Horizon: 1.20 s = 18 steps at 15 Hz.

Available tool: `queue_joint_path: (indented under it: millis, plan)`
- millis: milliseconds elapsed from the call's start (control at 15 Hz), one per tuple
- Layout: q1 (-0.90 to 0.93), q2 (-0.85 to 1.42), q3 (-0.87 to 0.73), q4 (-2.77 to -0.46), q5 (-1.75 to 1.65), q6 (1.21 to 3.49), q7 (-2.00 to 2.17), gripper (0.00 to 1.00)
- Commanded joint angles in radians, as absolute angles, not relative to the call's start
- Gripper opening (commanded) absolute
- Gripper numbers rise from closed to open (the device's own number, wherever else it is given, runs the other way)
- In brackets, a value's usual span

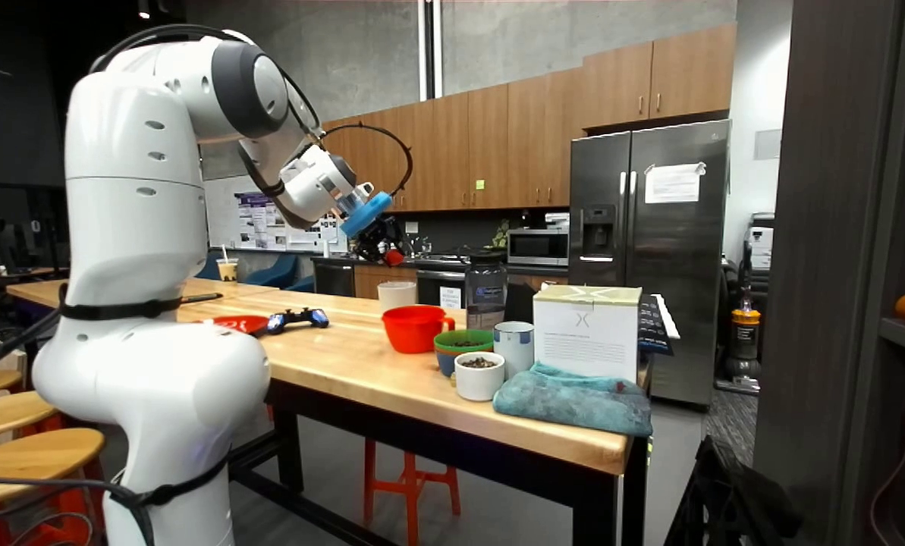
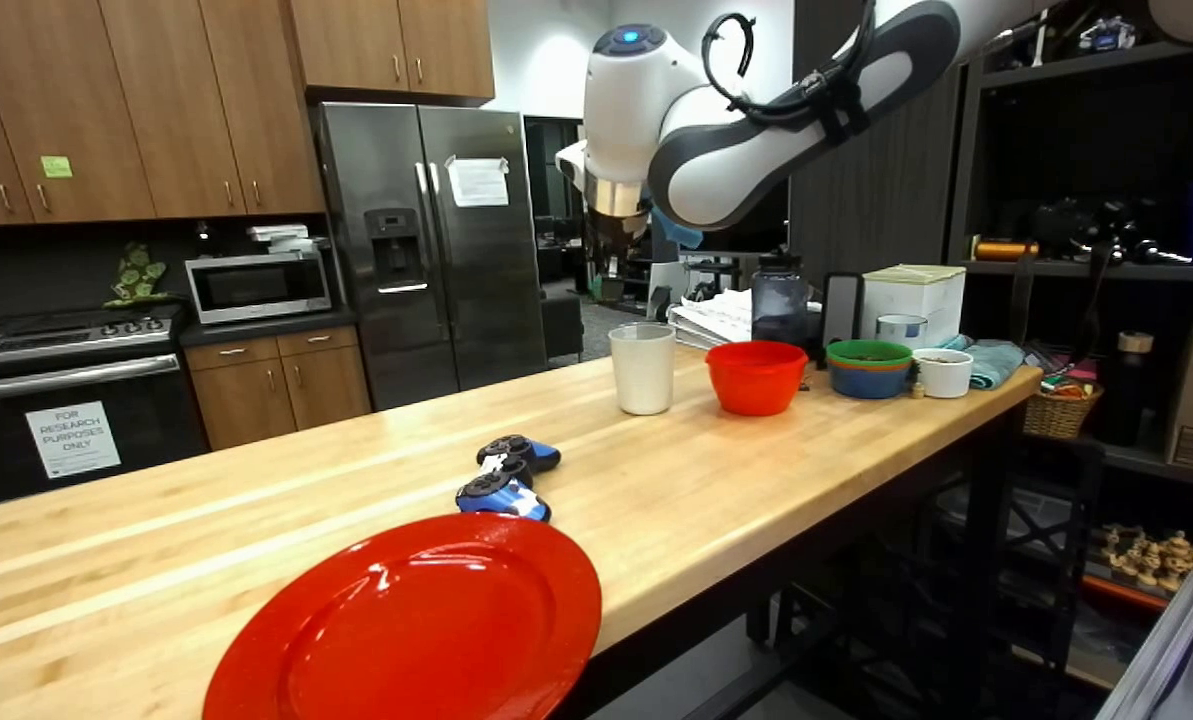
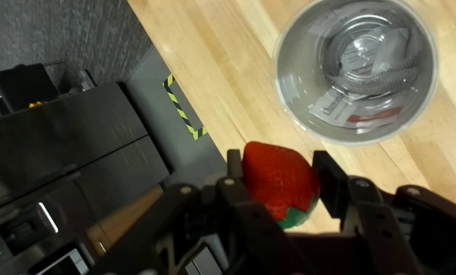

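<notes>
Between the pincer's (image 3: 278,164) jaws, a strawberry (image 3: 277,181)

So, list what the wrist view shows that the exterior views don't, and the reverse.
Only the wrist view: a packet lettered "Chamomile" inside the cup, and the green end of the strawberry held by the gripper.
Only the exterior views: the red plate, the game controller and the red bowl.
Shared: the cup, the wooden table and the gripper, small and dark in the exterior views.

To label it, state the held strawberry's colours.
The strawberry is red with a green end; wrist view, clearest.
</notes>
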State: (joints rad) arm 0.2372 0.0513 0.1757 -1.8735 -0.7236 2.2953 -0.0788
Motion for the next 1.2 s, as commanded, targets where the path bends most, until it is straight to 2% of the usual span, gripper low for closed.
queue_joint_path:
  millis: [0,267,733,1133]
  plan:
    - [0.230,0.013,0.179,-1.883,-0.817,2.213,-0.010,0.23]
    - [0.228,-0.006,0.187,-1.890,-0.869,2.139,0.039,0.23]
    - [0.234,0.008,0.206,-1.873,-0.815,2.225,0.069,0.23]
    - [0.242,0.016,0.231,-1.863,-0.527,2.332,-0.106,0.23]
